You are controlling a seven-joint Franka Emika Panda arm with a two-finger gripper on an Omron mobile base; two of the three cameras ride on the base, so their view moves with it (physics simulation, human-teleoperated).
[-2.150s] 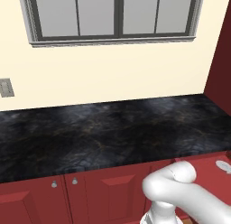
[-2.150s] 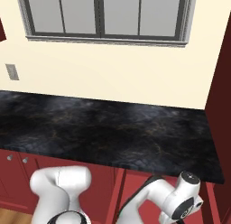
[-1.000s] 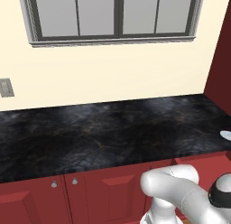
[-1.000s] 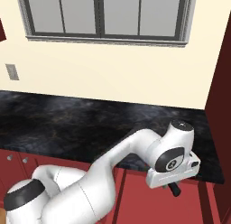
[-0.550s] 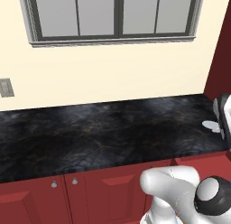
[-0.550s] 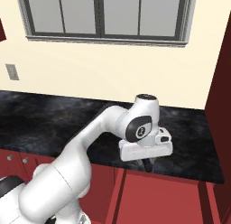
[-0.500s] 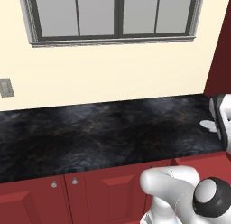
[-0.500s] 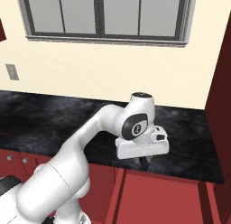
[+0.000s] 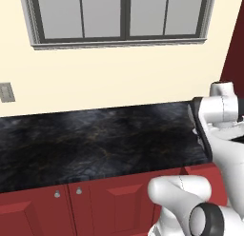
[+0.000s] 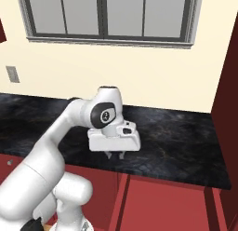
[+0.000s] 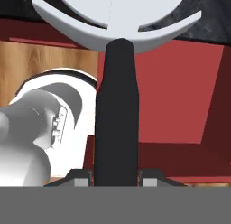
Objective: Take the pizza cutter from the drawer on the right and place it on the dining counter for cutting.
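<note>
The pizza cutter (image 11: 115, 119) runs up the middle of the hand view, its dark handle clamped between my fingertips (image 11: 81, 177) and its round silver wheel (image 11: 113, 15) at the top. My gripper (image 11: 115, 175) is shut on that handle. In the right base view the gripper (image 10: 115, 154) hangs under the white hand, just above the front part of the black worktop (image 10: 186, 137). The hand also appears at the right edge of the left base view, over the worktop's right end (image 9: 190, 135). The dining counter is out of view. I cannot pick out the drawer among the red fronts (image 10: 162, 202).
A cream wall with a grey-framed window (image 10: 107, 16) backs the worktop. A tall dark red cabinet (image 10: 228, 109) closes off the right end. Red doors with round silver knobs (image 9: 57, 193) sit below the worktop. A wall outlet (image 9: 5, 92) is at the left.
The arm has risen from below the worktop's front edge and swung left over the worktop, carrying the pizza cutter. The base has not moved.
</note>
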